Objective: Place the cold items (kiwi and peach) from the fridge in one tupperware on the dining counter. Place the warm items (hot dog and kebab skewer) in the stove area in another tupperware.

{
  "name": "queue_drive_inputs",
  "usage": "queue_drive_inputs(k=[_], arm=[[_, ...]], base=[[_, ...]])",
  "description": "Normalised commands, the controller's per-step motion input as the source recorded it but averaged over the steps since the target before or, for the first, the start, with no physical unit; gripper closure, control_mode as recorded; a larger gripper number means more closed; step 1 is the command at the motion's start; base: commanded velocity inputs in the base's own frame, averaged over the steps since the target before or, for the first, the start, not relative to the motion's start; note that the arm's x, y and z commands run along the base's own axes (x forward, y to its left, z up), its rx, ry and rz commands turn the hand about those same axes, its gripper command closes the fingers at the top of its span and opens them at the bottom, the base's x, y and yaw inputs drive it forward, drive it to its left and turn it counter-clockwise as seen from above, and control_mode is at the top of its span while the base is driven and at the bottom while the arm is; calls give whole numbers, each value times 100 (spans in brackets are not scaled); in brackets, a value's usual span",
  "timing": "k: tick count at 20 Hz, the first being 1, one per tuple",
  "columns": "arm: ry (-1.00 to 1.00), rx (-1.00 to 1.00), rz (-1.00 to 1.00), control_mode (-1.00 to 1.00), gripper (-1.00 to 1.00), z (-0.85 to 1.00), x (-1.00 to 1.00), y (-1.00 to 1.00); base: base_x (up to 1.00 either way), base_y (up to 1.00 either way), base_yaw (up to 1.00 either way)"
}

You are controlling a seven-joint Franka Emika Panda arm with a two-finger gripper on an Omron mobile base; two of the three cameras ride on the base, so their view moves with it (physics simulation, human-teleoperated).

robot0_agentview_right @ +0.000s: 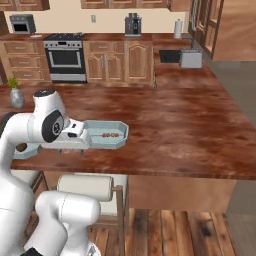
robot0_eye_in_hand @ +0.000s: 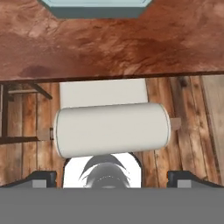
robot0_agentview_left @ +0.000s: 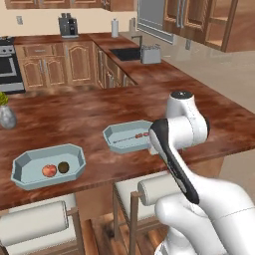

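The pincer [robot0_eye_in_hand: 112,177] hangs with its fingers spread wide apart, gripping nothing, pointing down at a cushioned stool [robot0_eye_in_hand: 112,129] directly below it. Just ahead of the pincer lies the edge of the wooden surface [robot0_agentview_left: 99,109]. On it, a pale blue container [robot0_agentview_left: 127,135] holding a skewer [robot0_agentview_left: 130,137] sits nearest. Farther to the left, a second container [robot0_agentview_left: 30,172] holds the peach [robot0_agentview_left: 49,171] and kiwi [robot0_agentview_left: 63,167] side by side. A small vase [robot0_agentview_left: 6,115] stands beyond.
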Motion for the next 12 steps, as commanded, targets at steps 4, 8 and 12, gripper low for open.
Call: queue_drive_inputs(k=[4,8,12], arm=[[3,-5,-3,-100,-100,9,-72,-3],[6,15,1,-100,-100,-8,-16,-52],[0,0,0,-100,-100,-2,0,-6]], base=[[0,0,0],[0,0,0],[0,0,0]])
